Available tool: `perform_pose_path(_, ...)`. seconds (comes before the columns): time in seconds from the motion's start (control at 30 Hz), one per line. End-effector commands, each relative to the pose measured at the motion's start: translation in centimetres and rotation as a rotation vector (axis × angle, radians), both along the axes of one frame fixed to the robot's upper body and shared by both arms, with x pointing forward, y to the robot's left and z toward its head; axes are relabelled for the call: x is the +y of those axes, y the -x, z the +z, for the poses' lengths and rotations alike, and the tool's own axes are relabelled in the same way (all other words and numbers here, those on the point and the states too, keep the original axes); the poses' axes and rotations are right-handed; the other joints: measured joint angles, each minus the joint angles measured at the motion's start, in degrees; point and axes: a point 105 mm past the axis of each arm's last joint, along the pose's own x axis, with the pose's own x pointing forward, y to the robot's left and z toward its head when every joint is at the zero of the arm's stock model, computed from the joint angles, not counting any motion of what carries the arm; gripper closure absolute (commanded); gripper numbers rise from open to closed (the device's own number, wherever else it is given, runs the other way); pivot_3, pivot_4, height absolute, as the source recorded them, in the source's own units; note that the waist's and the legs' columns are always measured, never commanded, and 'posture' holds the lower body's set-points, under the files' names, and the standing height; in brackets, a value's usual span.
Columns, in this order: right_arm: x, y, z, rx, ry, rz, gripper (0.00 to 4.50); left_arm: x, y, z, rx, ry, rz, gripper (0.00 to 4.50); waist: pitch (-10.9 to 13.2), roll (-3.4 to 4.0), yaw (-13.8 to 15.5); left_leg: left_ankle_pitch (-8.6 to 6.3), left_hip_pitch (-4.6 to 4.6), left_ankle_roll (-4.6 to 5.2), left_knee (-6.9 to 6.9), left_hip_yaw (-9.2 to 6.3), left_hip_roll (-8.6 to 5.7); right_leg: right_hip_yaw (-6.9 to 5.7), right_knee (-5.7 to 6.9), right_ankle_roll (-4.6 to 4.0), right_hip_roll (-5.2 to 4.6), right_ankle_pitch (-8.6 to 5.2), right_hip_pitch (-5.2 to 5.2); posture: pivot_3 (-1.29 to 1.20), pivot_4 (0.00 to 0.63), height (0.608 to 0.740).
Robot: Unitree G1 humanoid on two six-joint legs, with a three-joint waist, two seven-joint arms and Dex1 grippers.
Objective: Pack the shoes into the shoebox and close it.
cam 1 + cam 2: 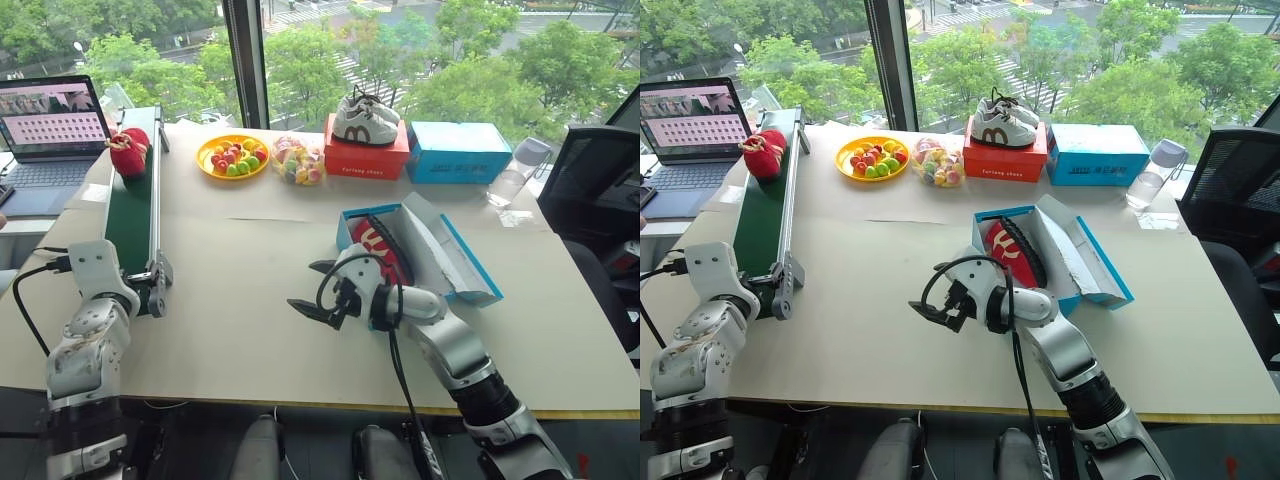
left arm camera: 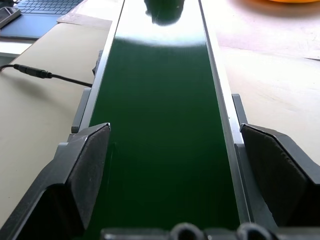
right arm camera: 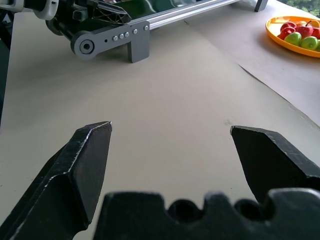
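Shoebox (image 1: 470,262) sat on the desk (image 1: 250,300), lid open, long axis running away from the robot. One red shoe (image 1: 380,248) lay inside, lengthwise. Right claw (image 1: 318,290) hung wide open, empty, just beside the box. Left claw (image 2: 175,165) was open over the green conveyor (image 1: 130,215).

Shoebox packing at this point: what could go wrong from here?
1. The second red shoe sits at the far end of the green conveyor, above the open left hand; it might roll off before being caught.
2. The open right hand faces away from the teal shoebox, so swinging back may knock its raised lid.
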Motion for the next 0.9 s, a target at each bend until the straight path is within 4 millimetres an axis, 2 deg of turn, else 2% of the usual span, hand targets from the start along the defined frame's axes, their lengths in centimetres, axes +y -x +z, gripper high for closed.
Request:
perform_pose_path(0.03, -0.10, 0.20, 1.17, -0.043, -0.020, -0.007, 0.00, 0.33, -0.15, 1.17, -0.023, -0.037, 0.005, 0.05, 0.00, 0.00, 0.00, 0.00, 0.00, 0.00, 0.00, 0.00, 0.00, 0.00, 0.00, 0.00, 0.00, 0.00, 0.00, 0.00, 0.150, 0.740)
perform_pose_path(0.9, -0.15, 0.18, 1.29, -0.039, -0.025, -0.015, 0.00, 0.20, -0.17, 1.20, -0.014, -0.046, 0.009, 0.05, -0.01, -0.01, 0.00, 0.00, 0.01, 0.00, 0.01, 0.00, 0.00, 0.00, 0.02, 0.00, 0.00, 0.00, 0.01, 0.00, 0.150, 0.740)
